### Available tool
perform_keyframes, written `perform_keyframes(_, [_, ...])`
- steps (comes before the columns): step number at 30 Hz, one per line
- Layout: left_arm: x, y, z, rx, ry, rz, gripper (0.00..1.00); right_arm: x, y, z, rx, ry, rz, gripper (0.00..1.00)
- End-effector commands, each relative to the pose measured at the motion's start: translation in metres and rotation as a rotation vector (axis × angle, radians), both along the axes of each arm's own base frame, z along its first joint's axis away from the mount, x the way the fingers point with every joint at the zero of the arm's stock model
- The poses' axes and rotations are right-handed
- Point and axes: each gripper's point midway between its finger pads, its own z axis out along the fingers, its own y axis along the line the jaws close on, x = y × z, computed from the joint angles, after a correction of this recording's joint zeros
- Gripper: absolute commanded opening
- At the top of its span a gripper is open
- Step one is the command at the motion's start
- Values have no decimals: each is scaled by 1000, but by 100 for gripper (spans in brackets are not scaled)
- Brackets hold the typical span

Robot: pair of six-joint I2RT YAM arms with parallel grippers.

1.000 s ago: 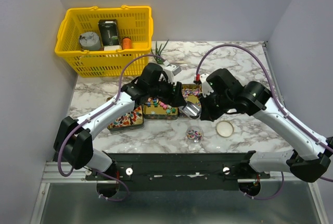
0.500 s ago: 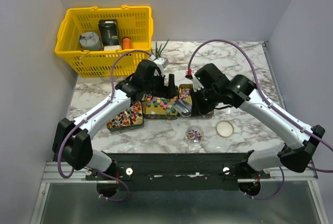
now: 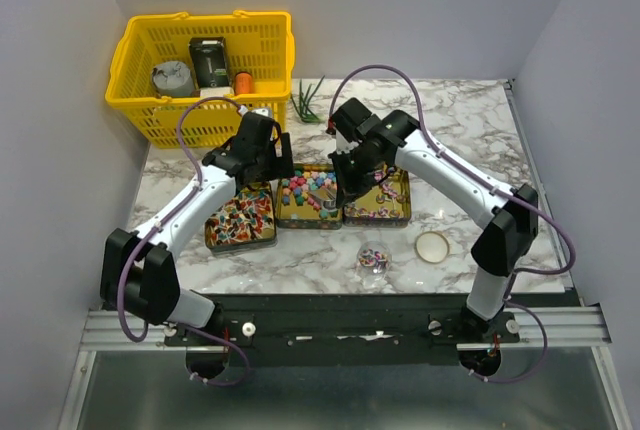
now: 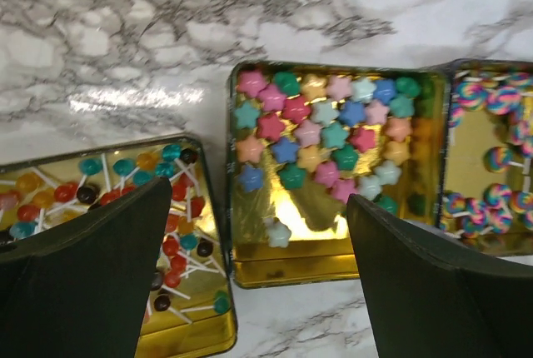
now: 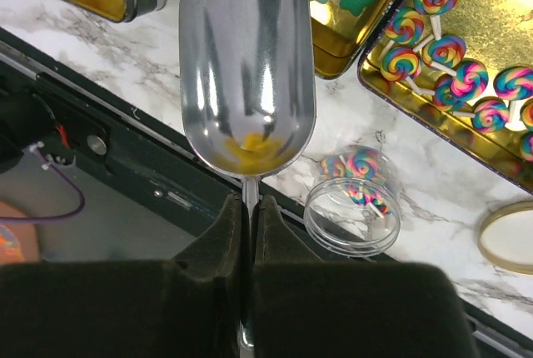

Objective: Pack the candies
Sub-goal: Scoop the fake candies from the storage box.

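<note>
Three open gold tins lie in a row. The left tin [image 3: 240, 222] holds small ball lollipops [image 4: 125, 200]. The middle tin [image 3: 305, 198] holds star candies [image 4: 325, 137]. The right tin [image 3: 380, 200] holds rainbow swirl lollipops [image 5: 450, 50]. A clear jar [image 3: 373, 258] near the front holds a few swirl lollipops [image 5: 358, 187]. My left gripper [image 3: 268, 162] is open and empty, above the gap between the left and middle tins [image 4: 258, 196]. My right gripper [image 3: 347, 185] is shut on the handle of a metal scoop [image 5: 247, 67]. The scoop shows only a yellow glint.
A round gold lid [image 3: 432, 246] lies right of the jar. A yellow basket [image 3: 200, 75] with several items stands at the back left. A small green plant [image 3: 308, 100] stands behind the tins. The black arm rail [image 3: 340, 315] runs along the near edge.
My right arm swung left and back with the scoop, from near the jar to over the middle and right tins. My left gripper pulled back and left, off the middle tin.
</note>
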Motion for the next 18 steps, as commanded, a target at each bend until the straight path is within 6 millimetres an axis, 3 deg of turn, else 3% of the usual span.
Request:
perform_keyframes(1, [-20, 25, -46, 104, 157, 69, 96, 6, 12, -3, 67, 116, -39, 1])
perform_keyframes(8, [-27, 35, -74, 180, 244, 86, 93, 14, 26, -26, 67, 185, -38, 1])
perform_keyframes(13, [-39, 30, -90, 161, 301, 51, 94, 11, 32, -40, 91, 250, -34, 1])
perform_keyframes(16, [-38, 20, -94, 125, 316, 29, 88, 13, 33, -47, 84, 263, -36, 1])
perform_keyframes(18, [-37, 15, -95, 110, 327, 8, 76, 15, 33, -53, 73, 273, -42, 1])
